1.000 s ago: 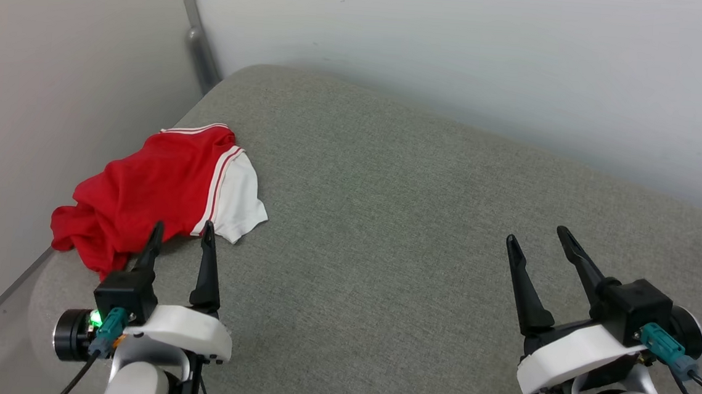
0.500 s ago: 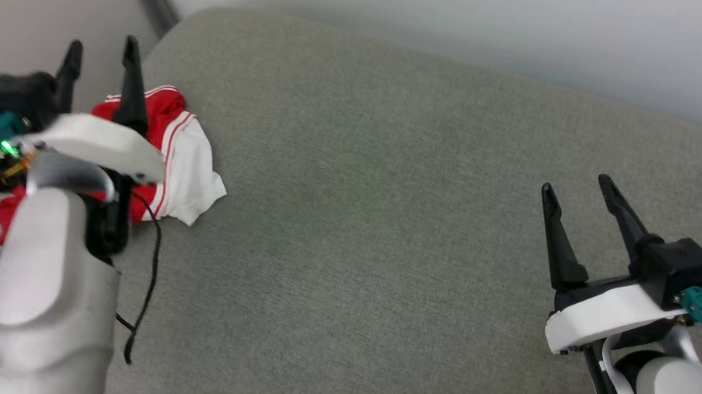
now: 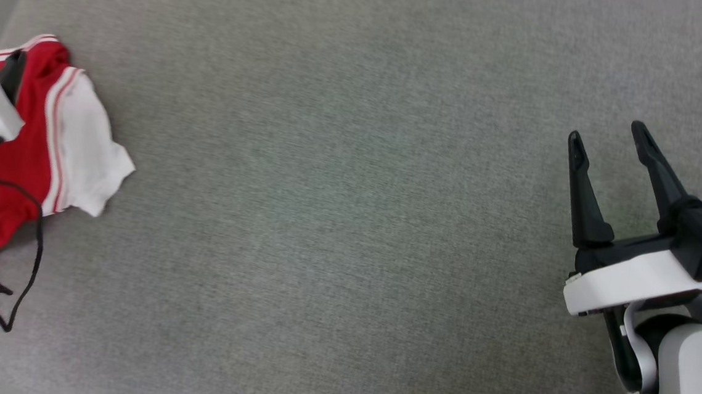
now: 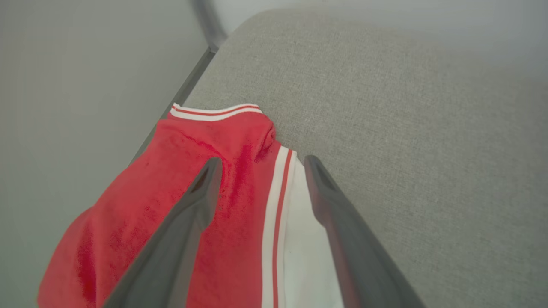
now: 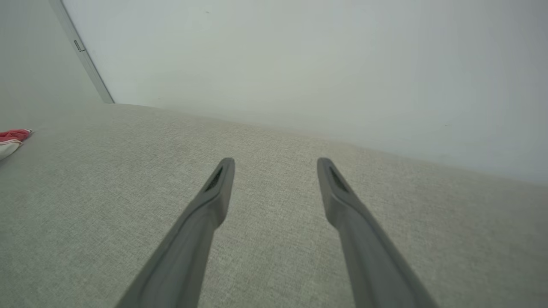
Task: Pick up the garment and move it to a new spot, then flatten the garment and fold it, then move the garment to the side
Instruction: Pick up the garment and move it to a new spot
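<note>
- The garment [image 3: 21, 137] lies crumpled at the left edge of the grey cushion [image 3: 349, 221], close to the wall [image 4: 85, 85]; one white sleeve is spread toward the open middle; the red body is bunched toward the robot.
- The step in hand looks like the first one, the pick-up; nothing is gripped yet.
- The left gripper [image 4: 259, 164] hangs over the shirt, jaws apart, straddling the red-white stripe where body meets sleeve; whether the tips touch the cloth cannot be told.
- The right gripper [image 3: 607, 133] is over bare cushion, well apart from the garment, jaws apart with nothing between them.
- The next move probably calls for lowering the left fingers into the fabric and closing on a gathered fold; thin jersey lying flat may slip out of a shallow pinch, so the bite should take in a ridge near the seam.
- A black cable [image 3: 31, 261] loops over the red cloth near the left arm; it could snag as the shirt is lifted.
- No writing or brand can be read; the side showing carries only plain red, white and stripe trim.
</note>
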### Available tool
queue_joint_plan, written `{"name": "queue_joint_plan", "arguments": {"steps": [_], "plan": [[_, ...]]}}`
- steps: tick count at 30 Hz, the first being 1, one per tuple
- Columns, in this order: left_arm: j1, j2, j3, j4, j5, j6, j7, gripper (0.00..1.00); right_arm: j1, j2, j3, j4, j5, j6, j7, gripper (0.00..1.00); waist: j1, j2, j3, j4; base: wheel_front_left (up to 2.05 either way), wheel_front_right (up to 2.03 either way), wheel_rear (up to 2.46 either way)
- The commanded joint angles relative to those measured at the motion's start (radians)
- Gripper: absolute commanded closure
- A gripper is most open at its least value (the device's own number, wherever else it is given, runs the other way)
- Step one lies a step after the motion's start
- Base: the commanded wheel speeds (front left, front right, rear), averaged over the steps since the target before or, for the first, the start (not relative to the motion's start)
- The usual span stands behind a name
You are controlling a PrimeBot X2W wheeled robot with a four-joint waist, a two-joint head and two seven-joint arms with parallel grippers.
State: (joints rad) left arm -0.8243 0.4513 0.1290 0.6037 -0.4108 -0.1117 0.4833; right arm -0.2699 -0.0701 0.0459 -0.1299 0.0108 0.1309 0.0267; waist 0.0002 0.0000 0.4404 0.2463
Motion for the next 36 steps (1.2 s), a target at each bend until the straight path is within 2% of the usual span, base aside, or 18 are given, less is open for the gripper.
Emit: {"name": "queue_joint_plan", "arguments": {"steps": [1, 5, 10, 12, 13, 14, 15, 16, 22, 28, 36], "plan": [[0.009, 0.025, 0.008, 0.029, -0.035, -0.008, 0.063, 0.0, -0.031, -0.002, 0.004, 0.0, 0.004, 0.0, -0.009, 0.0, -0.0002, 0.0, 0.052, -0.038, 0.0, 0.0, 0.0], [0.03, 0.047, 0.016, 0.084, -0.091, -0.013, 0.159, 0.0, -0.05, 0.0, 0.011, 0.007, 0.003, 0.0, -0.011, 0.0, -0.0002, 0.0, 0.088, -0.052, 0.0, 0.0, 0.0], [0.057, 0.042, 0.034, 0.144, -0.147, -0.015, 0.227, 0.0, -0.067, 0.001, 0.019, 0.018, 0.004, 0.0, -0.018, 0.0, -0.0002, 0.0, 0.108, -0.067, 0.0, 0.0, 0.0], [0.076, 0.016, 0.043, 0.18, -0.174, -0.012, 0.256, 0.0, -0.067, 0.002, 0.019, 0.024, 0.007, 0.0, -0.019, 0.0, -0.0002, 0.0, 0.111, -0.072, 0.0, 0.0, 0.0], [0.085, 0.01, 0.045, 0.193, -0.183, -0.011, 0.269, 0.09, -0.066, 0.003, 0.017, 0.027, 0.007, 0.0, -0.02, 0.0, -0.0002, 0.0, 0.11, -0.074, 0.0, 0.0, 0.0], [0.091, 0.003, 0.046, 0.201, -0.188, -0.009, 0.272, 0.5, -0.064, 0.004, 0.015, 0.028, 0.008, 0.0, -0.021, 0.0, -0.0002, 0.0, 0.108, -0.075, 0.0, 0.0, 0.0], [0.095, 0.0, 0.047, 0.205, -0.191, -0.008, 0.275, 0.68, -0.062, 0.004, 0.013, 0.03, 0.007, 0.0, -0.022, 0.0, -0.0002, 0.0, 0.106, -0.076, 0.0, 0.0, 0.0], [0.098, -0.003, 0.048, 0.206, -0.196, -0.008, 0.273, 1.0, -0.059, 0.004, 0.011, 0.033, 0.006, 0.0, -0.023, 0.0, -0.0002, 0.0, 0.103, -0.076, 0.0, 0.0, 0.0], [0.073, 0.028, 0.042, 0.171, -0.153, 0.016, 0.166, 1.0, -0.045, 0.005, 0.006, 0.044, 0.011, 0.0, -0.021, 0.0, -0.0002, 0.0, 0.065, -0.071, 0.0, 0.0, 0.0], [0.044, 0.036, 0.046, 0.129, -0.102, 0.075, 0.0, 1.0, -0.014, 0.01, 0.012, 0.069, 0.025, 0.0, -0.033, 0.0, -0.0002, 0.0, -0.019, -0.061, 0.0, 0.0, 0.0], [0.01, 0.042, -0.016, 0.036, -0.01, 0.071, -0.216, 1.0, 0.038, 0.018, 0.014, 0.089, 0.049, 0.0, -0.043, 0.0, -0.0002, 0.0, -0.147, -0.066, 0.0, 0.0, 0.0]]}}
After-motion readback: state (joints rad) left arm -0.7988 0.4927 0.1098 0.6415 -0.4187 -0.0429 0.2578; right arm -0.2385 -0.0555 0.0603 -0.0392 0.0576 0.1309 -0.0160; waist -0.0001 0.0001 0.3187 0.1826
